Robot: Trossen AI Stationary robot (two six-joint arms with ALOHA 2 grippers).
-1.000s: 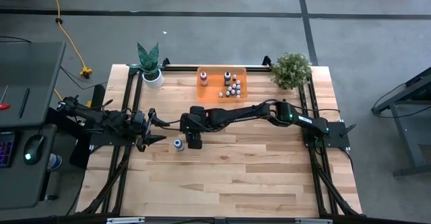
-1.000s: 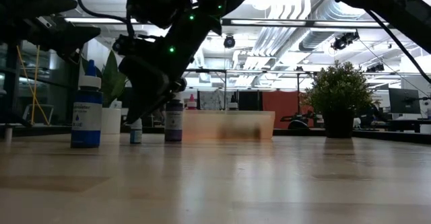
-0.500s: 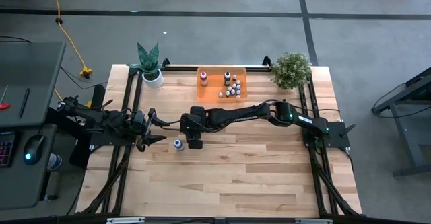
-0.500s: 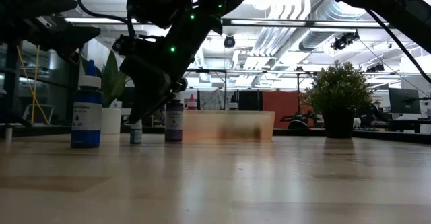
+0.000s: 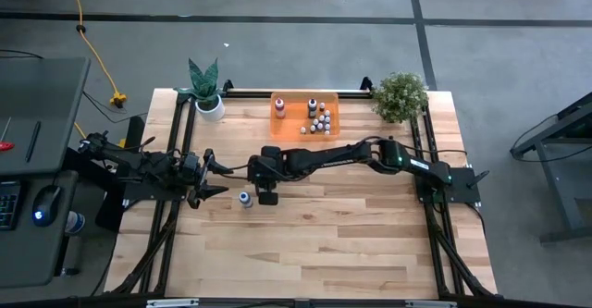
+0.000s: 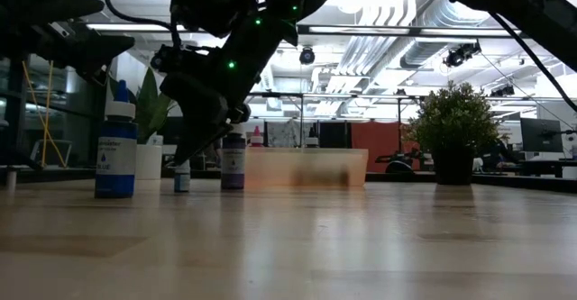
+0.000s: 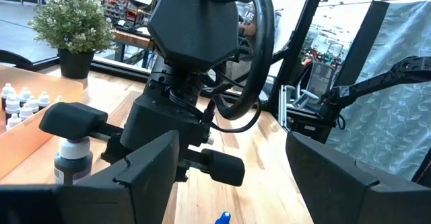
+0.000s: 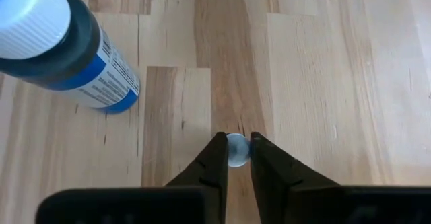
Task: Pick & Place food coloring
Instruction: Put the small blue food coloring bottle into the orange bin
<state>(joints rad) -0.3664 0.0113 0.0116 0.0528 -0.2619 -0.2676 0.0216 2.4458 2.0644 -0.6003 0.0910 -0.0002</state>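
So, done: most small bottles (image 5: 317, 120) already sit in your orange tray (image 5: 282, 123).
Left: blue-bodied bottle (image 8: 64, 49), dark purple bottle, plus tiny pale-capped dropper (image 8: 236, 149).
Right gripper (image 8: 236, 158): jaws narrow, pinching that dropper.
Left gripper (image 5: 209, 190): waiting, jaws wide.

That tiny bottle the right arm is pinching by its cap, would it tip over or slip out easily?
Probably light: the small dropper bottle looks tiny beside the big blue bottle. It stands narrow and upright, so a sideways nudge could tip it. The right gripper pinches only its round cap, which might slip or swivel.

tiny dropper bottle (image 8: 236, 149) upright beside a blue bottle (image 8: 64, 52) (white-capped).
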